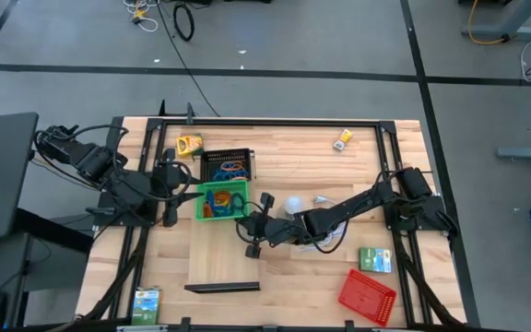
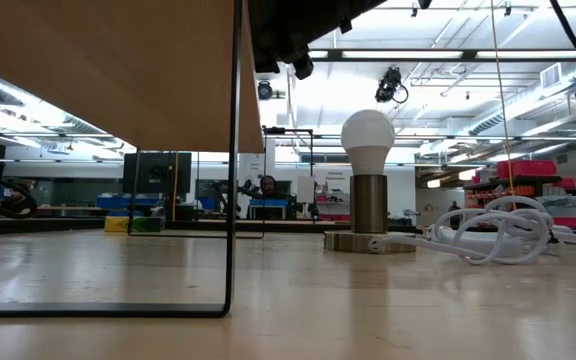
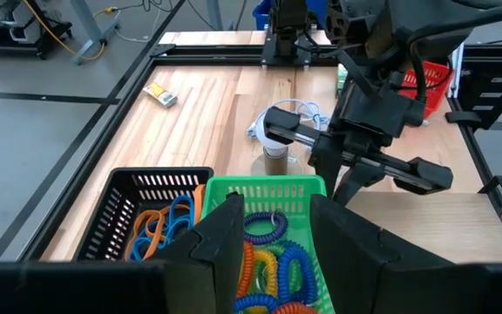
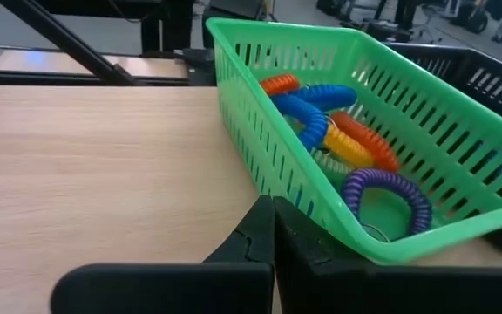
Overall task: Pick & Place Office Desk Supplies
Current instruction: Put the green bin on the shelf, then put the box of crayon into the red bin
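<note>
Green tray (image 4: 321, 174) — purple, orange bands (image 4: 382, 192)
</note>
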Robot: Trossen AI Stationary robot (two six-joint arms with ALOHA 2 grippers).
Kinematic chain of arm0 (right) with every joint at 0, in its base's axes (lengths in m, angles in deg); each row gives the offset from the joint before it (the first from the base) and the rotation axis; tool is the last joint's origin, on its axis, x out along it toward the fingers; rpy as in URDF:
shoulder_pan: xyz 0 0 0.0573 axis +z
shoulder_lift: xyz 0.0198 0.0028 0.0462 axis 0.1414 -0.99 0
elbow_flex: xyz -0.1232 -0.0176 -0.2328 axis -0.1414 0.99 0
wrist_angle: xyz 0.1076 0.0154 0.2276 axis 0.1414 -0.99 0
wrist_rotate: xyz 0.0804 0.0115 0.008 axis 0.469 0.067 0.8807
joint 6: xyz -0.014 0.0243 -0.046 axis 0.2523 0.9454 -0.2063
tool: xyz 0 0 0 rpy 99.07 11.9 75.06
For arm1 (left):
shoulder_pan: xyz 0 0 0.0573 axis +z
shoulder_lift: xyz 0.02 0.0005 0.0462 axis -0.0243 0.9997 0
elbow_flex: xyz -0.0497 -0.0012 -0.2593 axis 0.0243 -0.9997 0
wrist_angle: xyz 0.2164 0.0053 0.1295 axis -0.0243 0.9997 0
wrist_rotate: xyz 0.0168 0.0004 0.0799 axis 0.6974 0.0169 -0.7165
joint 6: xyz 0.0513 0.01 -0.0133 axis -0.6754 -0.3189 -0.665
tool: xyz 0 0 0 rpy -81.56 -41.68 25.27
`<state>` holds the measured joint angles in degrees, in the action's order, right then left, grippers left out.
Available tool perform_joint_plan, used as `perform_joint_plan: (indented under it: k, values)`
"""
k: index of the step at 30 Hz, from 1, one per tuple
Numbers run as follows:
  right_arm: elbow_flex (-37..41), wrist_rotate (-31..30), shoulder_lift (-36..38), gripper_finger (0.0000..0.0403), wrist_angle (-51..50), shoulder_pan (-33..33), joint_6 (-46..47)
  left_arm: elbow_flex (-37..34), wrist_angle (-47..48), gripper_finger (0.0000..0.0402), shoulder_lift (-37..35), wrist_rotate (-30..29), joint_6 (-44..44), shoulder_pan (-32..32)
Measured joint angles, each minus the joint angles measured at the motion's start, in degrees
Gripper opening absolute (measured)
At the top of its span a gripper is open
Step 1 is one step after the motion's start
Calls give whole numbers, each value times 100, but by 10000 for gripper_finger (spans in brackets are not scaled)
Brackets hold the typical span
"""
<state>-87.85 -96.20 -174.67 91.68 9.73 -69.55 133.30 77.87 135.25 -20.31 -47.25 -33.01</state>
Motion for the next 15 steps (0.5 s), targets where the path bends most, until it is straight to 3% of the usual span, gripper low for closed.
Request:
perform_joint_plan:
  k: [15]
  values:
    - [4, -290, 72, 0, -616, 412, 13, 0, 0, 140, 0, -20, 28, 0]
